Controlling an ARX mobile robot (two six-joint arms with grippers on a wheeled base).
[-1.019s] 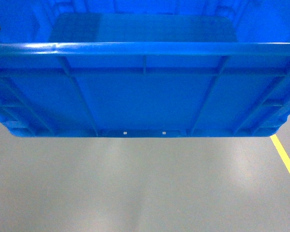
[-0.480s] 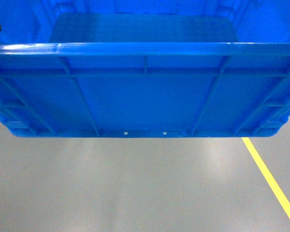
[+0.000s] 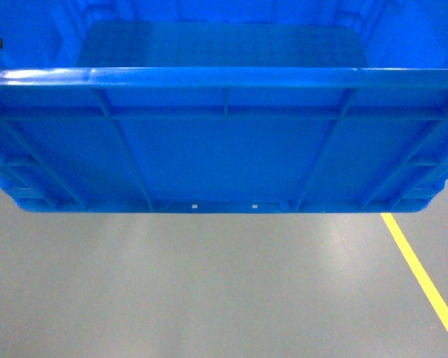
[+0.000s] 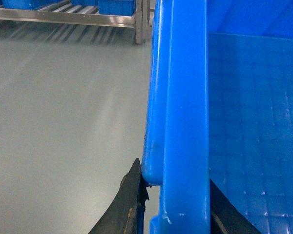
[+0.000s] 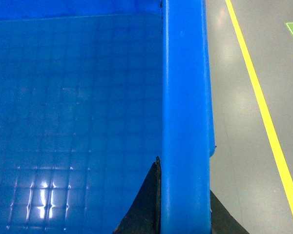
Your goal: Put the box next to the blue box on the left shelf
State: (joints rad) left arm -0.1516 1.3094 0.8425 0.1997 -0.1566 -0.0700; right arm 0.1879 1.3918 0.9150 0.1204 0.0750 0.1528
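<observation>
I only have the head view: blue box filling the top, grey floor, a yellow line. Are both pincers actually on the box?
Observer: Yes. The left pincer straddles the box rim, one finger inside, one outside.
Operator: And the right?
Observer: The right pincer straddles the opposite rim the same way.
Operator: Any shelf in sight?
Observer: Yes, in the left wrist view a grey roller shelf stands across the floor, with a blue box on it.

Left pincer (image 4: 173, 204) and right pincer (image 5: 183, 204) each clamp a rim.
</observation>
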